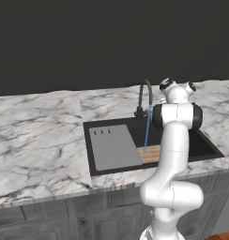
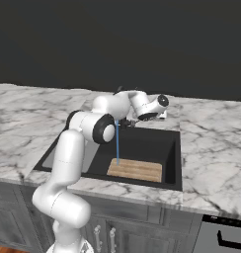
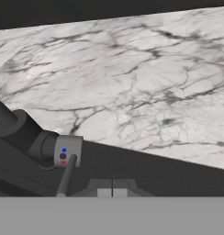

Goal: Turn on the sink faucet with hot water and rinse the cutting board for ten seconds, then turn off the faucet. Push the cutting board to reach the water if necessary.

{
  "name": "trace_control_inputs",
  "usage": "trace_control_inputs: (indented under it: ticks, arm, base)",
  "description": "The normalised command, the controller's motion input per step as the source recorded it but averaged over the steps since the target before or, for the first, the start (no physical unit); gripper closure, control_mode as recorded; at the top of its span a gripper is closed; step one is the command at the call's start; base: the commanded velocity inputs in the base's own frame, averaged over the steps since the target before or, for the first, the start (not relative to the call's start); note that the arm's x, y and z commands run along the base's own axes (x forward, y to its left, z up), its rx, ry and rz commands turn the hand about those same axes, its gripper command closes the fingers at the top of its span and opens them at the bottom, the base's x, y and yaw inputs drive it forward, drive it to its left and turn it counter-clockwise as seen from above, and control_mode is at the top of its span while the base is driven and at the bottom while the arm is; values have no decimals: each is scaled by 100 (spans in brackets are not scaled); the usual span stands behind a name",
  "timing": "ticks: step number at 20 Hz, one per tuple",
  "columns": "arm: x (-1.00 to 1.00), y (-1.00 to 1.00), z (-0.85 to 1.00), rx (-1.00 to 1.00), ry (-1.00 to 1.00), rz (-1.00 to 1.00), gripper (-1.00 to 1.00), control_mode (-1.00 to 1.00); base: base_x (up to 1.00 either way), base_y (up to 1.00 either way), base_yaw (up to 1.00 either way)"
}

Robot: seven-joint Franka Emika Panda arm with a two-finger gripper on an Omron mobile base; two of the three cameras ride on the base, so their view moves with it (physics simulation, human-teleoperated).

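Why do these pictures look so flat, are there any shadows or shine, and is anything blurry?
Left base view: even light, the sink dull black, no glare. Right base view: the water is a flat blue line with no sparkle. Hand view: the faucet base looks sharp, the marble countertop veins soft and smeared.

the sink [image 1: 90, 140] is a wide black rectangular basin with a dark rim, recessed in white-grey marble. at its back edge stands the faucet [image 1: 146, 96], a slim dark gooseneck with a high arched spout; in the hand view its dark base [image 3: 29, 137] carries a grey collar with blue and red dots and a thin lever pointing away from it. the water [image 1: 146, 131] falls from the spout as 1 thin, straight light-blue stream. it lands on the cutting board [image 2: 135, 170], a small flat board of light tan wood with lengthwise stripes, lying on the basin floor near the front wall, the stream meeting its left end.
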Motion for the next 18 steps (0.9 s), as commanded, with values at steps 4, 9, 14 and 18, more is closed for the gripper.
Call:
trace_control_inputs:
  ticks: [4,9,14,18]
  arm:
    - [0,0,0,0,0,0,100,-100]
    - [0,0,0,0,0,0,100,-100]
    - [0,0,0,0,0,0,100,-100]
    - [0,0,0,0,0,0,100,-100]
  base:
    - [0,0,0]
    - [0,0,0]
    - [0,0,0]
    - [0,0,0]
